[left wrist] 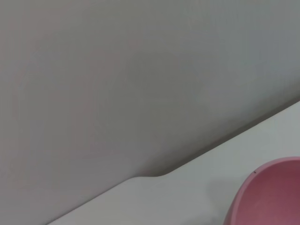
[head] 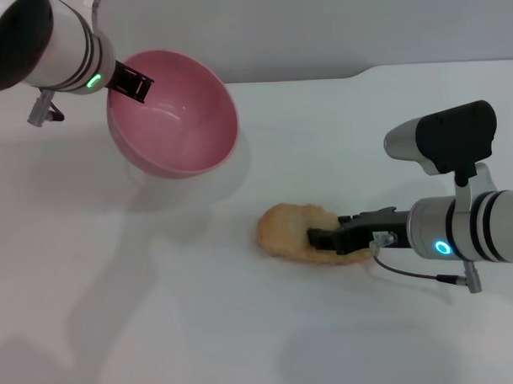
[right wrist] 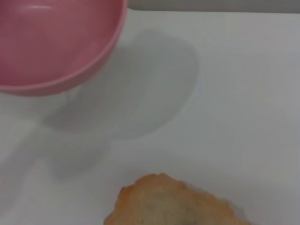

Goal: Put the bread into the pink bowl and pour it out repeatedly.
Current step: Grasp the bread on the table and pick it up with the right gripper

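Note:
The pink bowl is held up off the white table at the back left, tilted with its opening facing the front right, and it is empty. My left gripper is shut on the bowl's far-left rim. The bowl's rim also shows in the left wrist view and the right wrist view. The bread lies flat on the table in front and to the right of the bowl, and also shows in the right wrist view. My right gripper reaches in from the right and lies over the bread's right half.
The white table has a back edge with a step in it at the far right, against a grey wall. The bowl casts a shadow on the table beneath it.

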